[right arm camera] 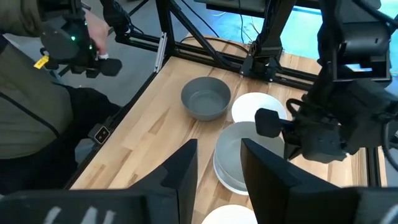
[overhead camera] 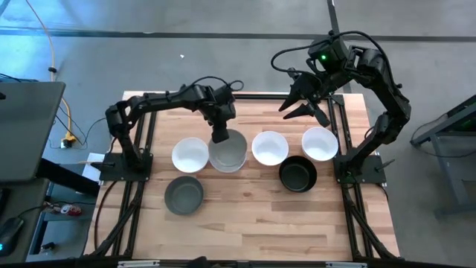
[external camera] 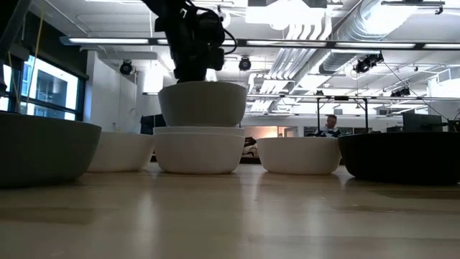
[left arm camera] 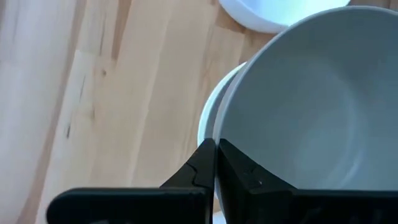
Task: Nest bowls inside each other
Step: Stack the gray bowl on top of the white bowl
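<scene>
My left gripper (overhead camera: 221,136) is shut on a light grey bowl (external camera: 203,104) and holds it right over a white bowl (external camera: 200,152) at mid-table. The grey bowl's base is level with the white bowl's rim; I cannot tell whether they touch. Other bowls stand on the table: a white one (overhead camera: 190,155) to the left, two white ones (overhead camera: 269,147) (overhead camera: 320,143) to the right, a black one (overhead camera: 298,175) and a dark grey one (overhead camera: 184,193) nearer the front. My right gripper (overhead camera: 305,104) hangs open, high over the far right. My left gripper pinches the grey bowl's rim (left arm camera: 221,118) between its two fingers, one finger inside the bowl and one outside. The fingers come from above, pointing steeply down. The bowl hangs upright and level below them, centred over the white bowl (left arm camera: 205,121).
Bare wood lies along the table's near side (overhead camera: 253,223) and far edge. At the table's near side a person (right arm camera: 37,74) holds a device. Black frame rails (overhead camera: 149,97) border the table.
</scene>
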Controlling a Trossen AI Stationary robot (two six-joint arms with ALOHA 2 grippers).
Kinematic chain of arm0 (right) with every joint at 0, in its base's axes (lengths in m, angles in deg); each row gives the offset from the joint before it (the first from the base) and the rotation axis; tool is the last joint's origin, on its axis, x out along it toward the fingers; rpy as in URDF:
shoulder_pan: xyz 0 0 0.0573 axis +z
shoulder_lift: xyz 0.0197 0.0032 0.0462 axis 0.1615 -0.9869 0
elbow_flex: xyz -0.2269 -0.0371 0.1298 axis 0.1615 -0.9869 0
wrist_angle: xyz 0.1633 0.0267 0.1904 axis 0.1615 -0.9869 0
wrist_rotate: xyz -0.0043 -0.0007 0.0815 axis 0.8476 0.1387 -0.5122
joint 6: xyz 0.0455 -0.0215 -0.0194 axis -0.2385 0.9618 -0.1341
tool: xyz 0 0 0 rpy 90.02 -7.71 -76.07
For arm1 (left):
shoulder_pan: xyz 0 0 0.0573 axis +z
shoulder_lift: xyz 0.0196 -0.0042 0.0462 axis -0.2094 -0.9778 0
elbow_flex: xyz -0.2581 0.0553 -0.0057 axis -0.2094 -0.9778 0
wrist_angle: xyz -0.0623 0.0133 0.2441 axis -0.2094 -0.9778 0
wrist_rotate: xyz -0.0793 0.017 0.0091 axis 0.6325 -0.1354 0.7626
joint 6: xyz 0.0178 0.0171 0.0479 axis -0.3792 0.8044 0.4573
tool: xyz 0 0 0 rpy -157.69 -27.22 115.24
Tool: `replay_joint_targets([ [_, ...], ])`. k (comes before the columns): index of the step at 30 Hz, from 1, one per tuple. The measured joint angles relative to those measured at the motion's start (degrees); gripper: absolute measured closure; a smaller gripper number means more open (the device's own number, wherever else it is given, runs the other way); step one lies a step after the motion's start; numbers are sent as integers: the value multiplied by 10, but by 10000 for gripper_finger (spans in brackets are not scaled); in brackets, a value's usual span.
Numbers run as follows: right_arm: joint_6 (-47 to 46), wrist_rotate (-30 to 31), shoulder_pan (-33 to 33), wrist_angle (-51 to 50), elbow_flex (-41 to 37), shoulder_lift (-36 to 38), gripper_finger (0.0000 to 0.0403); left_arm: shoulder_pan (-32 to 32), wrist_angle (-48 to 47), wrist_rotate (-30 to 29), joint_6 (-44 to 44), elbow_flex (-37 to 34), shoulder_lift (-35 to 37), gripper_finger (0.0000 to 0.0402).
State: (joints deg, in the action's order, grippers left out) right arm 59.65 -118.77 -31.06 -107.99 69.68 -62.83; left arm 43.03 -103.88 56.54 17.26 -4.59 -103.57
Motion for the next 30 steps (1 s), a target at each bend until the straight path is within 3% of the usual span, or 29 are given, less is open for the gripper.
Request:
replay_joint_targets([
  [12, 0, 0, 0, 3, 0, 0, 291, 3, 58, -1, -8, -70, -2, 401],
  [23, 0, 0, 0, 11, 0, 0, 291, -7, 86, 1, -25, -72, -35, 401],
  [30, 0, 0, 0, 11, 0, 0, 291, -15, 113, 32, -38, -69, -65, 401],
])
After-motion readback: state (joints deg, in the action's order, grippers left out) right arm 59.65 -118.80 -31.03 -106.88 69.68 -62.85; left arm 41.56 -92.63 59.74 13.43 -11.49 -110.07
